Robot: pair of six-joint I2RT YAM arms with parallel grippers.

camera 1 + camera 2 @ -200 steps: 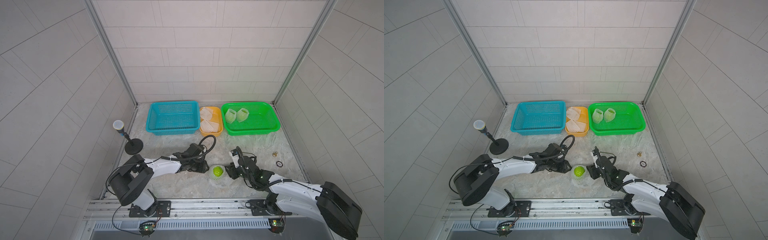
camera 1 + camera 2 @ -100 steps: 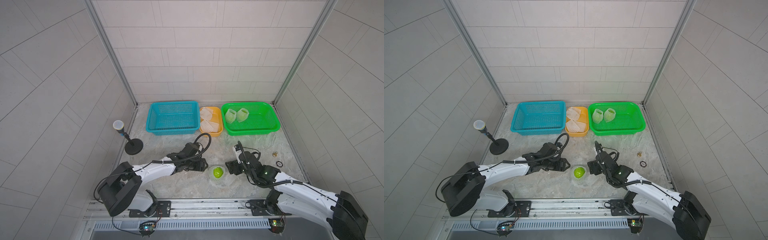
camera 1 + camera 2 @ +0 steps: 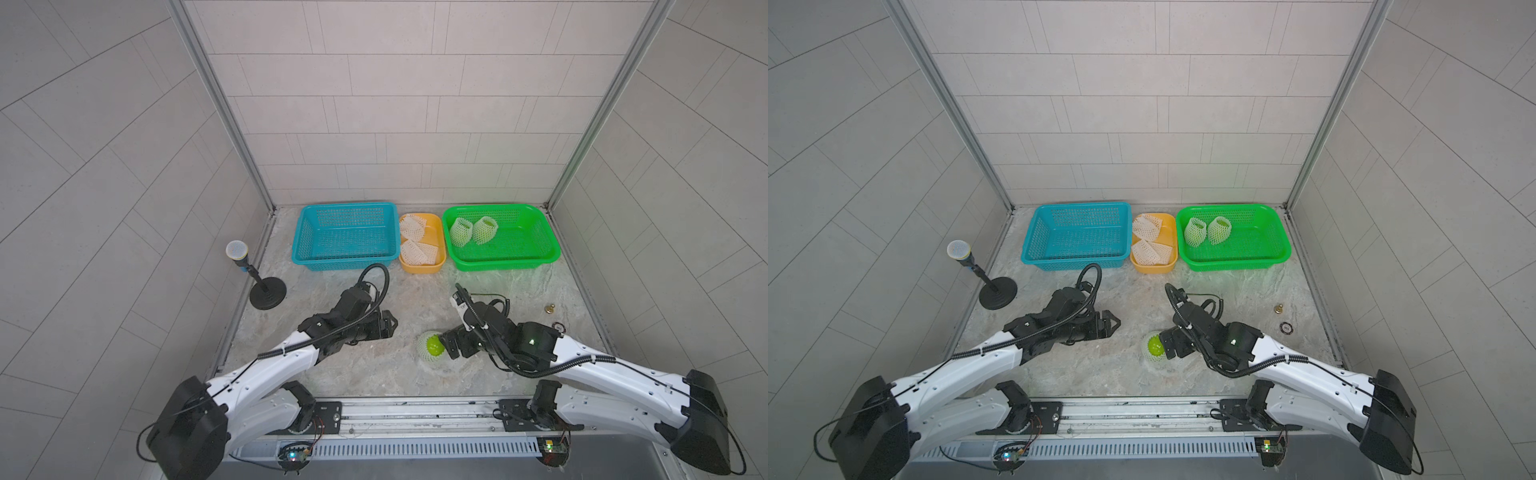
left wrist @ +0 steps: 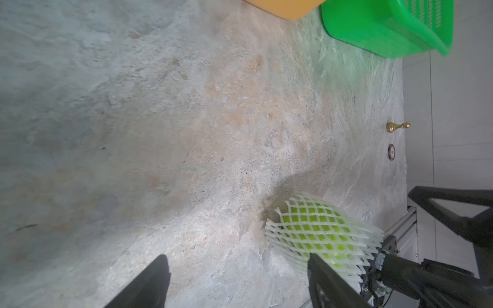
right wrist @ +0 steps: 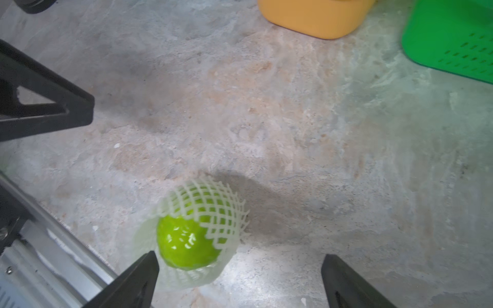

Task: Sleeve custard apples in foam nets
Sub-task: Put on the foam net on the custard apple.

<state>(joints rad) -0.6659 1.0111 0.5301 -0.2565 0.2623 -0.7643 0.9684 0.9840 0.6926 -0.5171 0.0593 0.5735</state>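
1. release: a second before, both my claws sat close against the custard apple (image 5: 186, 245) and its foam net (image 5: 213, 202). now my left claw (image 3: 388, 327) stood spread and drawn back, apart from the fruit. my right claw (image 5: 240, 262) stood spread wide just beside it, gripping nothing.
2. task thing: the fruit lay on the surface (image 3: 374, 365) between the two claws. the net was around most of it, with one end bare in the right wrist view.
3. meaning: i judged the sleeving of this fruit done or nearly so. what remained was likely a lift into the green basket (image 3: 552, 257), where two sleeved fruits (image 3: 461, 230) already lay side by side.
4. stock: spare nets (image 3: 415, 251) lay in the orange tray (image 3: 422, 269), between the green basket and the blue basket (image 3: 299, 259).
5. surface: mottled grey and beige stone pattern. a microphone (image 3: 237, 251) stood on its stand on my left side; a small brass piece (image 3: 549, 308) and a dark ring (image 3: 557, 327) lay on my right.
6. room: pale tiled walls (image 3: 395, 124) on three sides, with metal posts (image 3: 222, 104) in the far corners.
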